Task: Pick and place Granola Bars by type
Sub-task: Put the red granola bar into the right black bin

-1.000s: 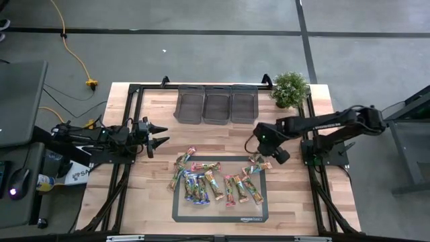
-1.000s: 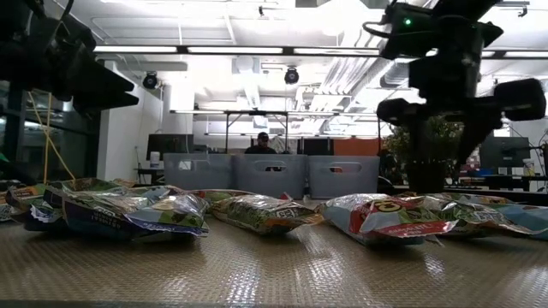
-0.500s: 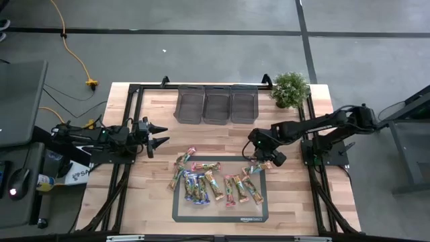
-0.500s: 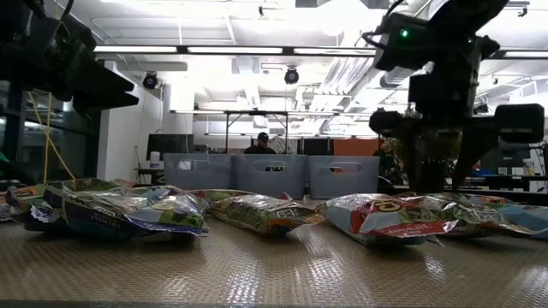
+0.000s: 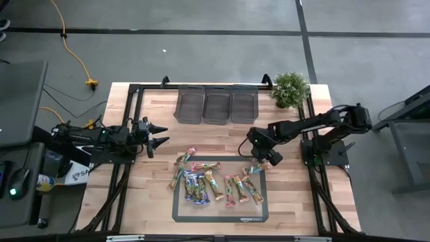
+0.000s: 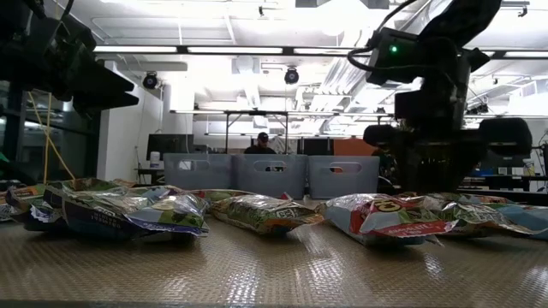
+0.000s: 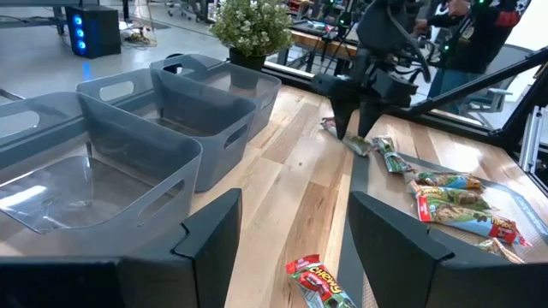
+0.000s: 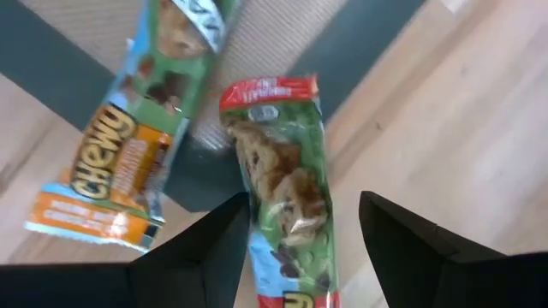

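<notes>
Granola bars: small flat shiny-wrapped snack bars [image 5: 215, 181] in blue, green and orange-tan and red, lying scattered on and around the dark rectangular mat [image 5: 220, 214] on the pale wooden table [image 5: 134, 202]; none seen yet in the three dark grey plastic bins [image 5: 218, 105] at the far edge.
Target bar: green-wrapped bar with a red end [image 8: 282, 184], lying across the mat's corner onto bare wood, just beside an orange-tan "Chewy" bar [image 8: 120, 167].
Right gripper: [image 5: 262, 159] lowered over the far right corner of the mat; jaws apart, one finger to each side of the green bar, nothing clamped yet.
Left gripper: [image 5: 160, 134] parked above the table's left side, well apart from the bars; jaws apart, empty.
Step in hand: judged to be the approach for picking up the green bar.
Next move calls for: descent to the wrapper, fingers closed across the bar's narrow width without catching the neighbouring orange-tan bar, then a lift and carry to a bin chosen by type.
</notes>
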You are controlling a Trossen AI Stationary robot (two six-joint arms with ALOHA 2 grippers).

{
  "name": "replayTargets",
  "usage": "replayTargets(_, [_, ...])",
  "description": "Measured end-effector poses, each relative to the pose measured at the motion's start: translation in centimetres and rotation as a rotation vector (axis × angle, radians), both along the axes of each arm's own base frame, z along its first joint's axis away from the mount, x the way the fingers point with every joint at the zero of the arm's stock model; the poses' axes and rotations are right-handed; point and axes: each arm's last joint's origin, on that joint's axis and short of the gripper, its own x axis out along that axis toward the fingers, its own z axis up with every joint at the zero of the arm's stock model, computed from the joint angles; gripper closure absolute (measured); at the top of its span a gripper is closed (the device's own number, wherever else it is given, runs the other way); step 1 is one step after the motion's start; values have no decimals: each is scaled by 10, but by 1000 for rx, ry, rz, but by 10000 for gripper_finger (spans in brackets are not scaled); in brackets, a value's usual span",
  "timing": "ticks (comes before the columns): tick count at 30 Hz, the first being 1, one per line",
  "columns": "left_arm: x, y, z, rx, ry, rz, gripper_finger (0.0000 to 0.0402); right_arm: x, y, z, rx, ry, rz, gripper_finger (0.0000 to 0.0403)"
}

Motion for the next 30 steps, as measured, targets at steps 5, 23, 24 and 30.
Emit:
replayTargets(5, [0, 0, 0, 0, 0, -1, 190, 0, -5, 0, 23, -1, -15, 197])
replayTargets(23, [0, 0, 0, 0, 0, 0, 190, -12, -3, -12, 63, 35, -1, 197])
replayTargets(24, [0, 0, 0, 0, 0, 0, 190, -12, -3, -12, 64, 36, -7, 197])
replayTargets(30, [0, 0, 0, 0, 0, 0, 190, -10, -3, -12, 69, 16, -26, 202])
